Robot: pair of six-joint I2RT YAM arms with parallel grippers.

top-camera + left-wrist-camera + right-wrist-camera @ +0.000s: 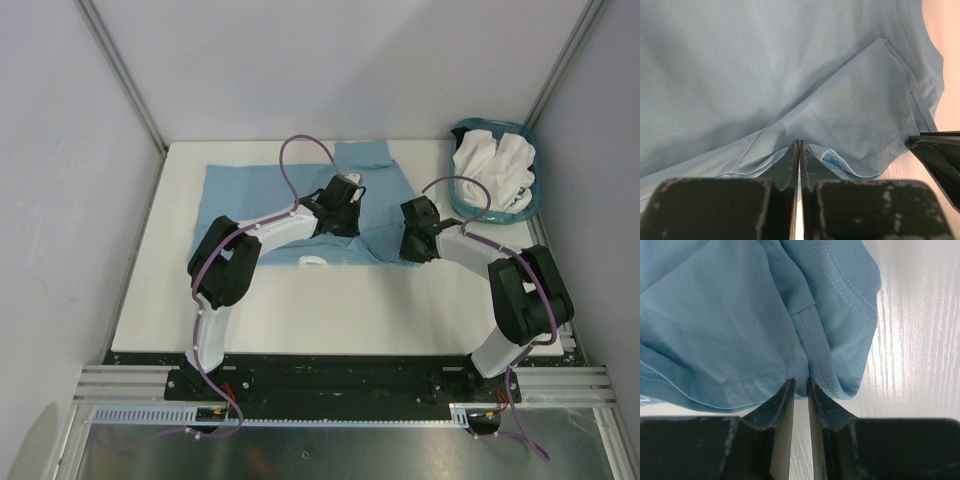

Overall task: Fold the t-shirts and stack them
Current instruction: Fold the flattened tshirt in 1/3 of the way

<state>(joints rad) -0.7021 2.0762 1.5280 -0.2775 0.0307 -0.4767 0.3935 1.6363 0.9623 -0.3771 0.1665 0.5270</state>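
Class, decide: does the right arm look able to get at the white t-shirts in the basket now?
Probably not yet. The way to the white t-shirts in the basket looks free, but the right claw grips the light blue t-shirt and must release first.

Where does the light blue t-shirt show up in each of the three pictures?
Top external: the light blue t-shirt lies spread across the far middle of the white table.
Left wrist: it fills nearly the whole picture.
Right wrist: it fills the upper left and middle.
Shared landmark: the white table, bare at the right edge in both wrist views.
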